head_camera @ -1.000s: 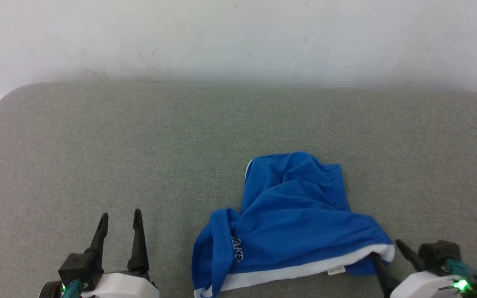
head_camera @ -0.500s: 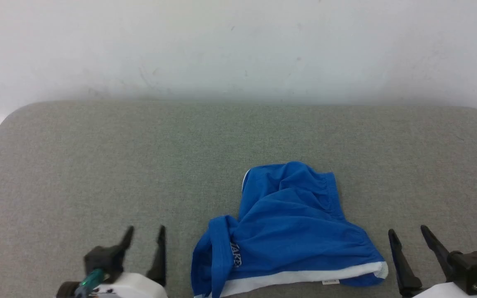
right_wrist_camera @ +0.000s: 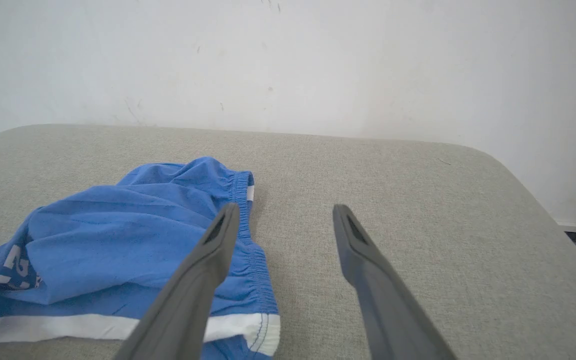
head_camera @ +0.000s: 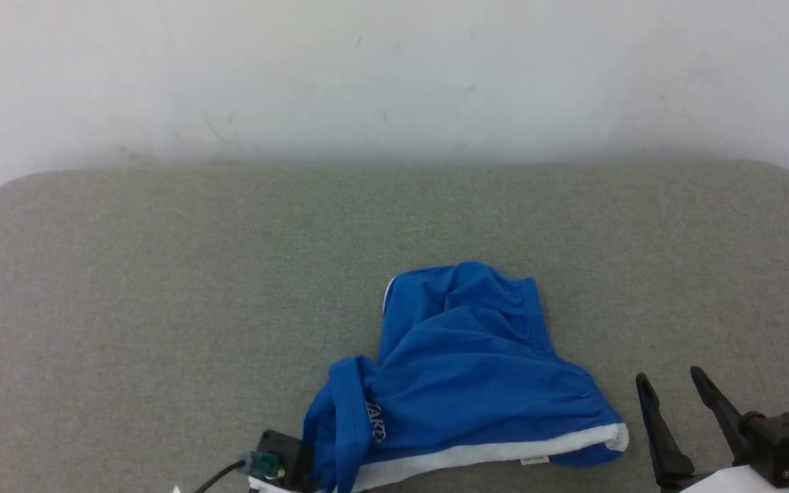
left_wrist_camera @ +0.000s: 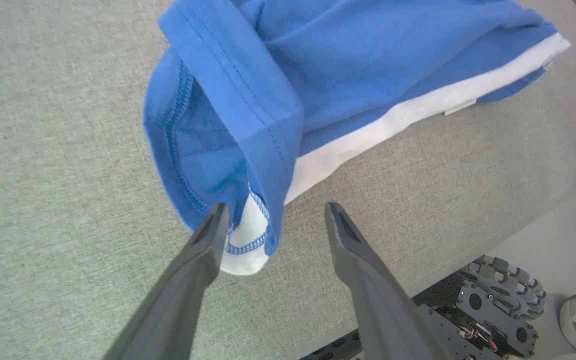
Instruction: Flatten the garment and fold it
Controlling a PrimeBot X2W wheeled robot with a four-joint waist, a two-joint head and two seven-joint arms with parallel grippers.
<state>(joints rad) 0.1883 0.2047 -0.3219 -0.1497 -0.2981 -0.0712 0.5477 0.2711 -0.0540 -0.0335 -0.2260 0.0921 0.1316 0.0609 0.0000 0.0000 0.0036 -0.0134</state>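
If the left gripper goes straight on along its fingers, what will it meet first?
Most likely the garment: its folded blue-and-white corner lies right before the open left gripper, at one fingertip. Depth is unclear; the grey cushion lies beneath.

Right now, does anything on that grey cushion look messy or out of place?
The blue shorts lie crumpled near the front edge of the cushion: the far part bunches into a hump and the near left corner is folded over. Nothing looks torn or spilled.

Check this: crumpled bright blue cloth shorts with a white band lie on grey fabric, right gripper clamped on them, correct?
Not clamped: the head view shows the right gripper open beside the bright blue shorts, apart from them. The rest holds.
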